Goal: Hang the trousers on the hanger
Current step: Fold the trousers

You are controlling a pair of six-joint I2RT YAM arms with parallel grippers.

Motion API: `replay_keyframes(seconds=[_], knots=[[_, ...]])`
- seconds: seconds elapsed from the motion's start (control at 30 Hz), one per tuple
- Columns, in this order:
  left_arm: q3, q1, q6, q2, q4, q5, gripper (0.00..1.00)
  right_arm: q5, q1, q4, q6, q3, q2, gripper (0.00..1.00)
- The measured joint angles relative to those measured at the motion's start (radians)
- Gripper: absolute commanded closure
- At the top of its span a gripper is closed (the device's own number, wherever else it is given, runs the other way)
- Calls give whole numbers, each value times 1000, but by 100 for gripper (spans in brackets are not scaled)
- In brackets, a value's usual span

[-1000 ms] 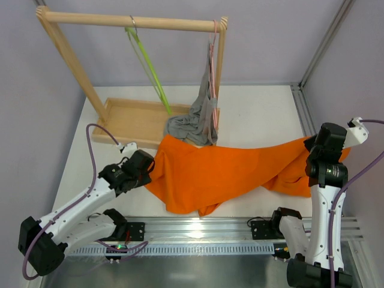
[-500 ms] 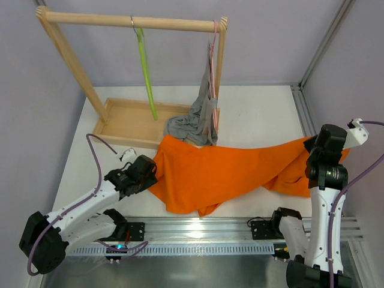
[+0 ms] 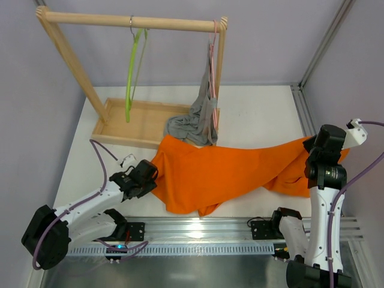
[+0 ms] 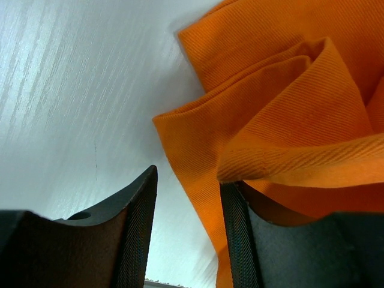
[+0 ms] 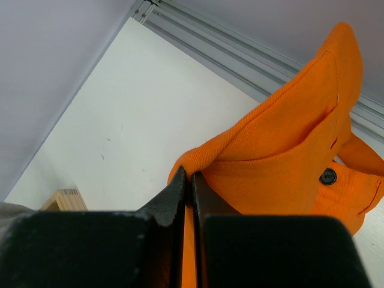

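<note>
The orange trousers (image 3: 228, 171) lie spread across the table from left to right. My left gripper (image 3: 146, 174) is open at their left edge. In the left wrist view the folded cloth (image 4: 288, 108) lies over the right finger, and one edge runs down between the open fingers (image 4: 187, 186). My right gripper (image 3: 313, 151) is shut on a fold of the trousers' right end (image 5: 282, 150), held well above the table, with the fingertips (image 5: 191, 177) pinching the cloth. The lime-green hanger (image 3: 129, 78) hangs by its hook from the wooden rail, swung to the left.
A wooden rack (image 3: 138, 21) with a tray base (image 3: 135, 120) stands at the back. A grey garment (image 3: 195, 123) hangs on a pink hanger (image 3: 212, 54) by the rack's right post and touches the trousers. A metal rail (image 3: 198, 231) runs along the near edge.
The green hanger has swung from right to left on the rail. My left gripper has slid slightly nearer along the trousers' left edge. The right arm has not moved.
</note>
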Motion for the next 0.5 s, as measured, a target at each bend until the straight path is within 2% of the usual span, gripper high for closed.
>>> replay_keyframes(seconds=[0.17, 0.23, 0.27, 0.3, 0.37, 0.43, 0.47, 0.5], knots=[[-4, 3, -2, 66, 28, -3, 54, -2, 0, 7, 0, -4, 0, 96], [5, 9, 1, 92, 59, -6, 57, -2, 0, 8, 0, -4, 0, 96], [11, 12, 3, 107, 68, -10, 60, -2, 0, 8, 0, -4, 0, 96], [16, 15, 6, 122, 81, -11, 71, -2, 0, 8, 0, -5, 0, 96], [20, 20, 6, 143, 103, -10, 78, -1, 0, 8, -1, -5, 0, 96], [20, 21, 8, 150, 121, -8, 89, 1, 0, 8, -3, -5, 0, 96], [19, 22, 10, 150, 123, -3, 99, 2, 0, 8, -3, -5, 0, 96], [19, 22, 10, 150, 122, 0, 100, 3, 0, 7, -4, -5, 0, 96]])
